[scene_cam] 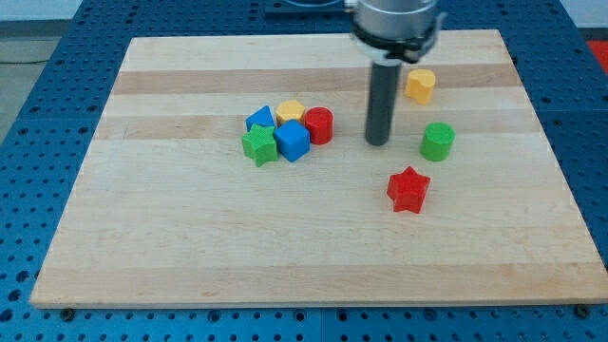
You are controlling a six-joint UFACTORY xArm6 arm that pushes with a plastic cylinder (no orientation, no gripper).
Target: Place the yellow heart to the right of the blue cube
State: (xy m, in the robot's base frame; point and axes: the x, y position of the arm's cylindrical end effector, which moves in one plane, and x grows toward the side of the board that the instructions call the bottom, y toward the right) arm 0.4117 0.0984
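Note:
The yellow heart [421, 85] lies near the view's top right of the wooden board [190, 237]. The blue cube [293, 141] sits in a tight cluster left of centre. My tip [379, 143] rests on the board between the two. It is below and to the left of the yellow heart, well right of the blue cube, and touches no block. The rod rises straight up to the arm's grey end at the view's top.
Around the blue cube: a green star [259, 145] on its left, another blue block [259, 119] and a yellow block [291, 111] above it, a red cylinder [319, 124] at its upper right. A green cylinder [438, 141] and a red star [408, 189] lie right of my tip.

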